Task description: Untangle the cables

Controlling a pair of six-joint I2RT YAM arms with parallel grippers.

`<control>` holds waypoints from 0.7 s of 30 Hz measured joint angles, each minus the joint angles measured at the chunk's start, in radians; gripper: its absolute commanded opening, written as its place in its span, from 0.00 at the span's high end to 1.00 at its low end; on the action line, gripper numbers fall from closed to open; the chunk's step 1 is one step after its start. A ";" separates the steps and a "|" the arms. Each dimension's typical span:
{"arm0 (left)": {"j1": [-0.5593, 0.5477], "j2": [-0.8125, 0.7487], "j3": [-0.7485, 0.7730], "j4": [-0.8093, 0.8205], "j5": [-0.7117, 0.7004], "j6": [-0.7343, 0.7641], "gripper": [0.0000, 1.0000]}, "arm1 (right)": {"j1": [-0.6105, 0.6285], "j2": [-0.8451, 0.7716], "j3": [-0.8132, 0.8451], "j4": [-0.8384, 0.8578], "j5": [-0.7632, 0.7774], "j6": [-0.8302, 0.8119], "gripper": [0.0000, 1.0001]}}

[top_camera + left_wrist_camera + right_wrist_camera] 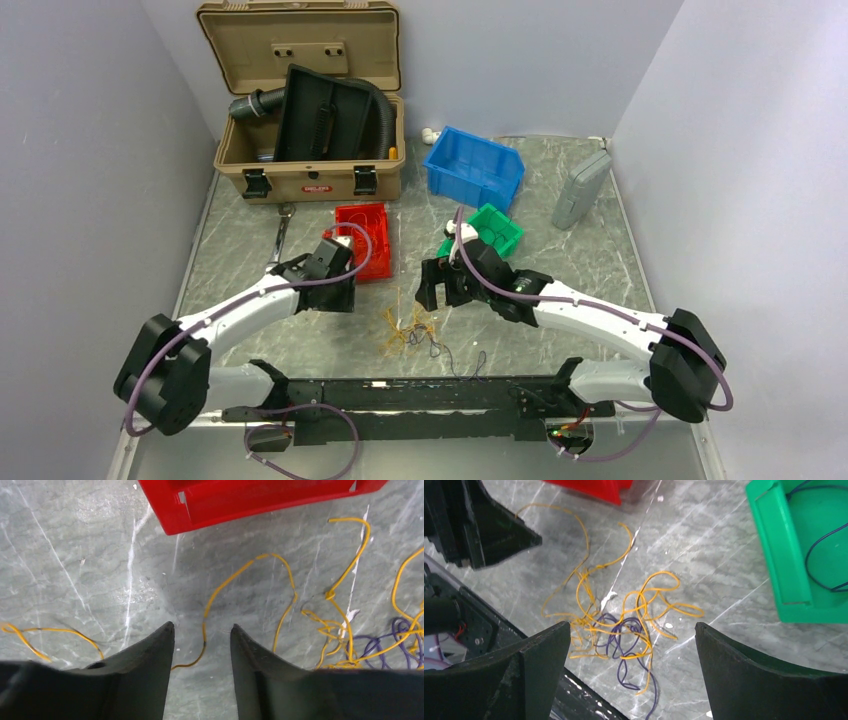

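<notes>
Cables (410, 330) lie on grey marbled table (585, 255); left gripper (202, 626) half-open, right gripper (633, 625) wide, both empty.

Red bin (220, 515) just ahead of left gripper (202, 627). Green bin (769, 540) ahead-right of right gripper (632, 625). Blue bin (470, 185), tan case (300, 180), grey box (581, 190) farther beyond both.

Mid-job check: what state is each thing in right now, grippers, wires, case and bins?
Tangle of thin orange-yellow and purple wires: knotted, unheld.
Left black two-finger gripper: open, straddling one yellow strand, not clamped.
Right black two-finger gripper: wide open above the tangle.
Tan plastic case: lid up.
Green plastic bin: holds a dark blue wire.
Grey flat box: closed.
</notes>
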 measured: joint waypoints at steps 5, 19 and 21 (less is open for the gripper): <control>-0.002 0.032 0.031 -0.007 -0.003 0.012 1.00 | 0.008 -0.003 -0.049 0.034 -0.067 -0.004 0.04; -0.124 -0.345 0.438 -0.276 -0.058 0.026 1.00 | 0.124 0.324 0.085 0.123 -0.087 -0.066 0.11; -0.124 -0.373 0.547 -0.320 -0.060 0.041 1.00 | 0.139 0.390 0.112 0.111 -0.055 -0.057 0.13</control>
